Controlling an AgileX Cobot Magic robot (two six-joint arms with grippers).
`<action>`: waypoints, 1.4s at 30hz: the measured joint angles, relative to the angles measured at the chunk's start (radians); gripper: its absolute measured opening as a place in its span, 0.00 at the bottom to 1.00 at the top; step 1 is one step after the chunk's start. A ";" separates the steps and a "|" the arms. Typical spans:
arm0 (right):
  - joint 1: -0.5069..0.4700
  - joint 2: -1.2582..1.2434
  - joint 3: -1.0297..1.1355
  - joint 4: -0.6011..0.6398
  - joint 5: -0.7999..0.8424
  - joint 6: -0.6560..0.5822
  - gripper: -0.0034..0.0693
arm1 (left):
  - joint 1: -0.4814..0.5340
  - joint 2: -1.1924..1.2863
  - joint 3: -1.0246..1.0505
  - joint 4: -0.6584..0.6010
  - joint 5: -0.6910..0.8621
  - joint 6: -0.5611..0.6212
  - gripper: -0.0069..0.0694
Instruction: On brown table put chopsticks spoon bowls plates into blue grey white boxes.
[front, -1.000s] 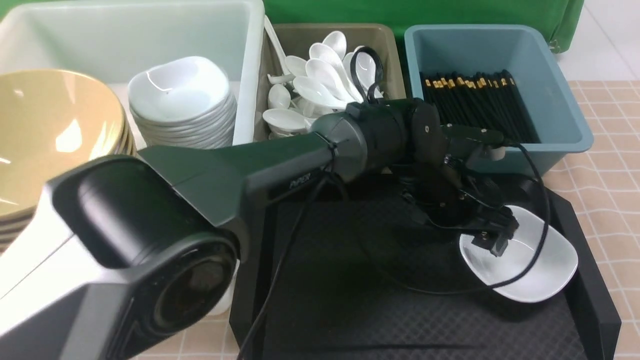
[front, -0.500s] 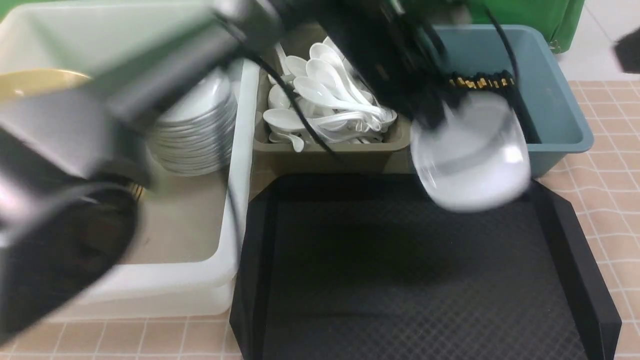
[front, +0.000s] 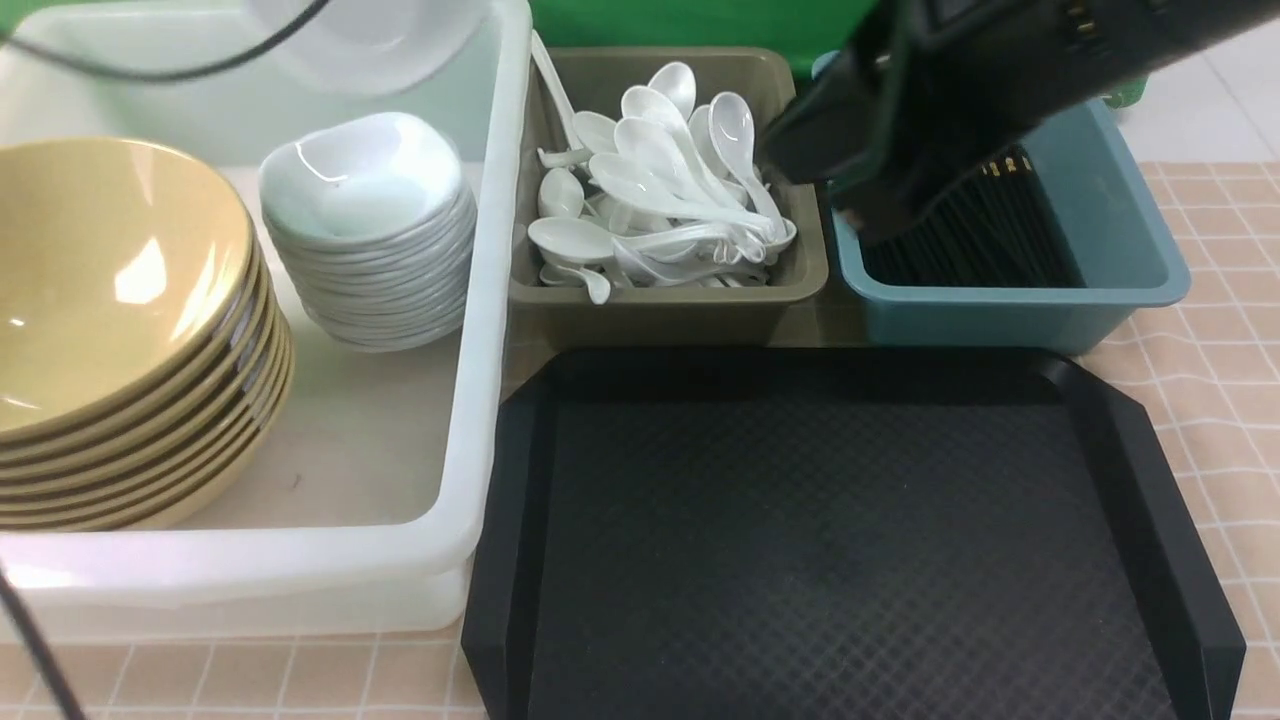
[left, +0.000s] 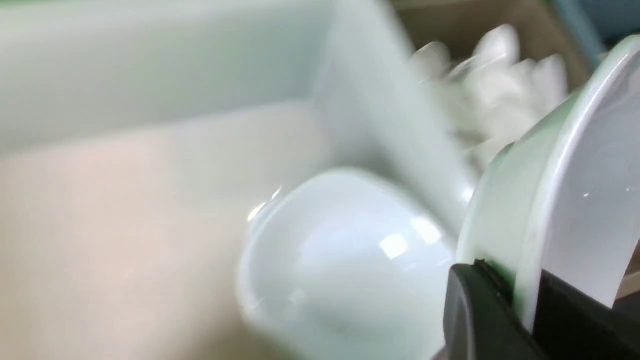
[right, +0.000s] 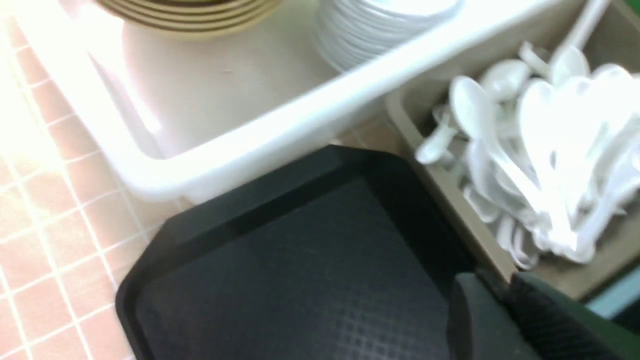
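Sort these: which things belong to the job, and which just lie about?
Job: mustard-yellow round bowls; small white dishes; white soup spoons; black chopsticks; white tub, olive-grey bin, teal-blue bin; black textured tray.
Lying about: green cloth backdrop.

The large translucent white plastic tub (front: 480, 330) fills the frame's left; in it the stacked mustard-yellow round bowls (front: 110, 300) lie lower left, the stacked small white rounded-square plates (front: 365, 230) behind and right of them; a single white dish (front: 370, 30) hangs at the top edge over the tub; right of the tub, the olive-grey squarish bin (front: 660, 315) holds white soup spoons (front: 660, 190); beside it, upper right, the teal-blue rectangular bin (front: 1000, 315) holds black chopsticks (front: 990, 240); before both bins lies the black textured tray (front: 830, 540).
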 joint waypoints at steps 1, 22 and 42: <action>0.002 0.006 -0.001 0.000 0.000 -0.001 0.21 | 0.006 0.001 0.015 0.001 -0.003 0.014 0.10; 0.005 0.040 -0.006 -0.004 0.040 -0.027 0.23 | 0.026 0.124 0.150 -0.021 -0.210 0.248 0.80; 0.005 -0.398 0.254 -0.146 0.046 0.187 0.23 | -0.089 -0.423 0.185 0.102 0.006 0.024 0.15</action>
